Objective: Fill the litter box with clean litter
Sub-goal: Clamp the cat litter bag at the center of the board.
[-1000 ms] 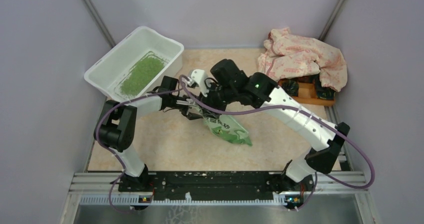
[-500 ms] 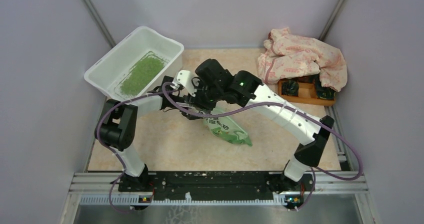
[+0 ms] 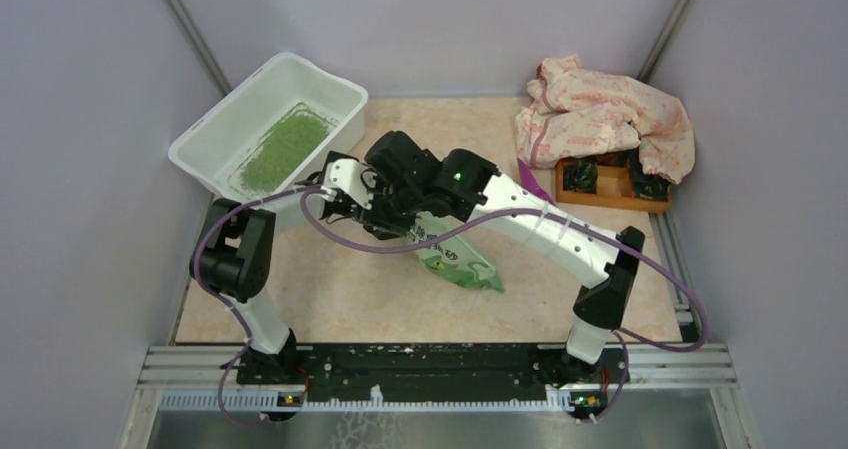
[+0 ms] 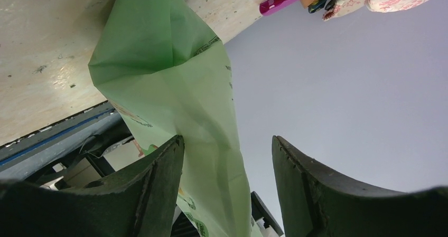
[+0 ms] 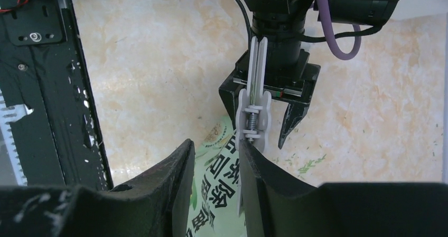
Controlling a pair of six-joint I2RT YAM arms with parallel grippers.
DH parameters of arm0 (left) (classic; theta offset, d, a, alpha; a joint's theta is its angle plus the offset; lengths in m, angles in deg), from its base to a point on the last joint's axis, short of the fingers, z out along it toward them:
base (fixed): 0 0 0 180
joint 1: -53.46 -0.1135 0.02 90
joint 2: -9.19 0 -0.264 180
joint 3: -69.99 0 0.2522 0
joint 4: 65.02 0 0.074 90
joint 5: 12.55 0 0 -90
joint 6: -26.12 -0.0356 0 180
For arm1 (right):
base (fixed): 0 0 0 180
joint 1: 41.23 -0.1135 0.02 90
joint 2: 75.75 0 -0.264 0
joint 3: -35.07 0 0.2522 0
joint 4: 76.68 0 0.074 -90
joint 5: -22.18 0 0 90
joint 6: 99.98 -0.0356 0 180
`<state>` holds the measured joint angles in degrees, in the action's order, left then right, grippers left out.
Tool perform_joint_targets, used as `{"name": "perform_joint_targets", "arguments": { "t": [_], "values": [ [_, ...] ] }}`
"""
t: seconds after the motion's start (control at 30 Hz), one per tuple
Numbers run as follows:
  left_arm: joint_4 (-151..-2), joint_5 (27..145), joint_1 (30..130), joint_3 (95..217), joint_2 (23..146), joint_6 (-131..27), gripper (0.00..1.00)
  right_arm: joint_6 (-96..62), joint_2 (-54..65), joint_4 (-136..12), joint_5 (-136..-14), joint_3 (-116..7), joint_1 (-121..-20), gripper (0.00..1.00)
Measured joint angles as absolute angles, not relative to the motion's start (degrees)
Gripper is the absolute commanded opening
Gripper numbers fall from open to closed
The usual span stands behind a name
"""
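— From above, our right arm (image 3: 580, 249) has swung toward 9 o'clock since a second ago. The clean litter (image 3: 285, 149) lies unmoved in the litter box (image 3: 225, 119) at 10 o'clock.
— Left wrist: our left fingers (image 4: 158, 195) stand wide, with the green bag (image 4: 174, 89) between them. Right wrist: our right fingers (image 5: 174, 179) are slightly parted beside a white clip (image 5: 253, 110). We cannot read the bag's print.

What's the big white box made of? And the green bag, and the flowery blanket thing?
The litter box looks like smooth, slightly shiny white plastic: its walls are stiff, with moulded rounded corners. The green bag seems to be thin plastic film, creased, printed, and letting some light through. The flowery cover is probably soft cloth, since it lies in rumpled folds.
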<state>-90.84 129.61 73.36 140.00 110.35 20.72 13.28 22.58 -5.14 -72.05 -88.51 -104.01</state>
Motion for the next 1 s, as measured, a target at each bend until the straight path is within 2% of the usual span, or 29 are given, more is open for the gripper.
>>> {"name": "perform_joint_targets", "arguments": {
  "t": [0.57,1.0],
  "values": [
    [-90.97,129.77,73.36,140.00,110.35,20.42,0.67,14.53,27.74,-5.07,-69.97,-91.57,-104.12,0.26],
    [-90.99,130.01,73.36,140.00,110.35,20.26,0.66,15.14,28.33,-5.53,-69.01,-91.74,-104.12,0.02]
  ]
}}
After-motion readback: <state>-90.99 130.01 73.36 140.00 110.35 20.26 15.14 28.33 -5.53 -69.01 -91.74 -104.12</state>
